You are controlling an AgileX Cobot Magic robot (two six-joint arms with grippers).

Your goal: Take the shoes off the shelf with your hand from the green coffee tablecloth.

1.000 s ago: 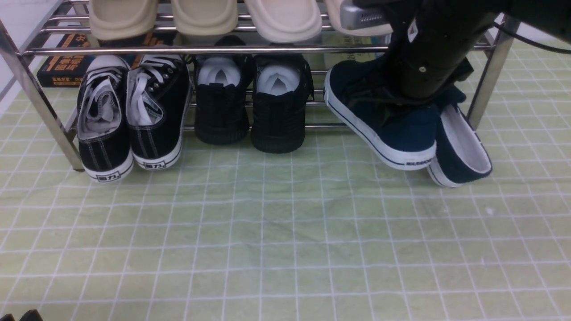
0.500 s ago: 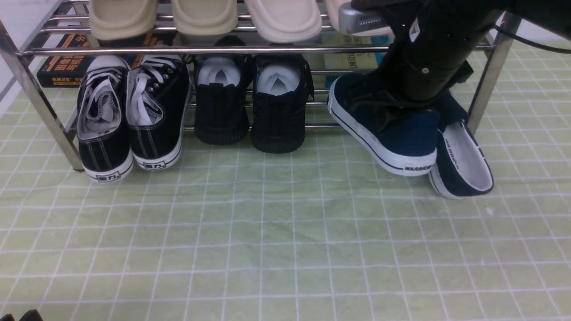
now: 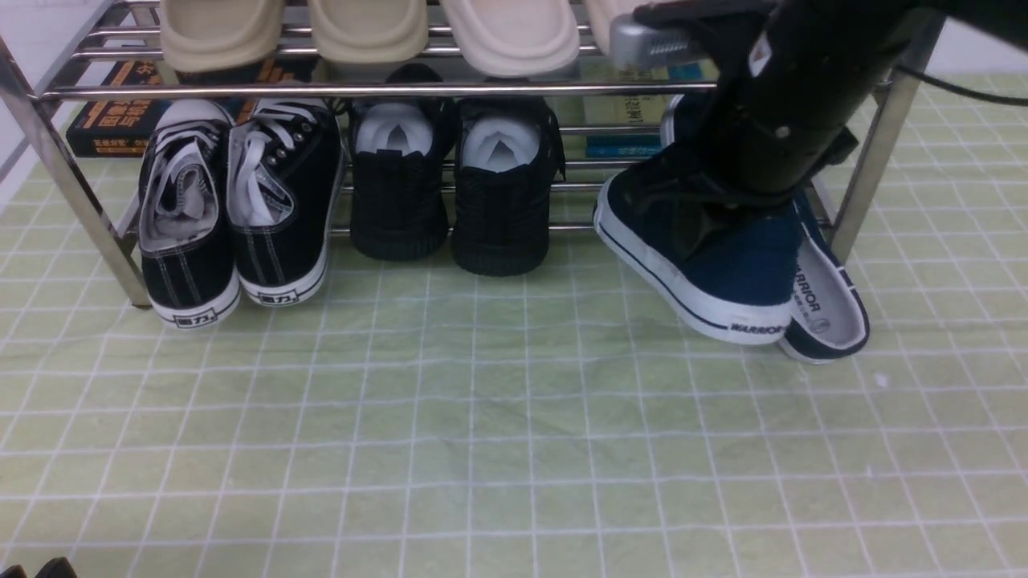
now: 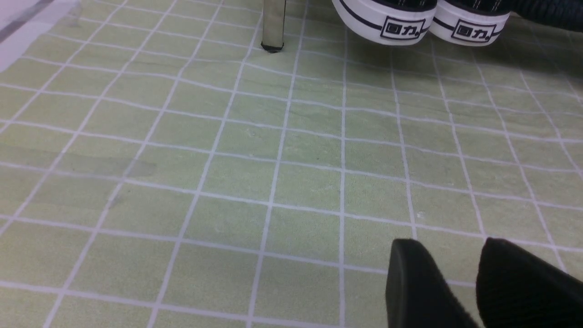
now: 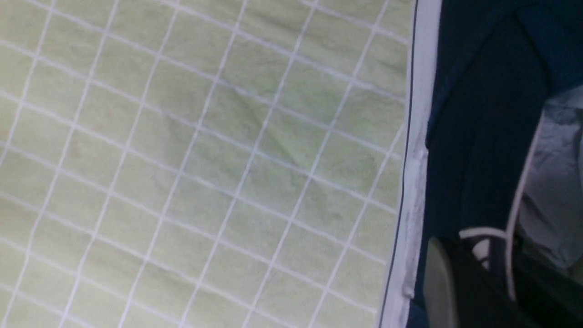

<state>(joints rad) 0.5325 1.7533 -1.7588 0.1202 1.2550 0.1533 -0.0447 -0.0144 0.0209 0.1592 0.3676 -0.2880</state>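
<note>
rightward, shelf leg (image 3: 863,177) crowds the shoes (image 3: 747,273).

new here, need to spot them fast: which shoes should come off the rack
Find the chrome shoe rack on the green checked cloth, then its right end. The shoes there are navy canvas slip-ons with white WARRIOR-marked soles, unlike the black pairs beside them.

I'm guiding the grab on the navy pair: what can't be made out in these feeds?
Right gripper: its contact with the navy shoes is covered by the black arm in the front view and cropped at the frame edge in the right wrist view.
Whether the heels touch the tablecloth: unclear in the front view.
Beige slippers: cut off by the front view's top edge.
Book text: too small, partly behind the shelf.
</note>
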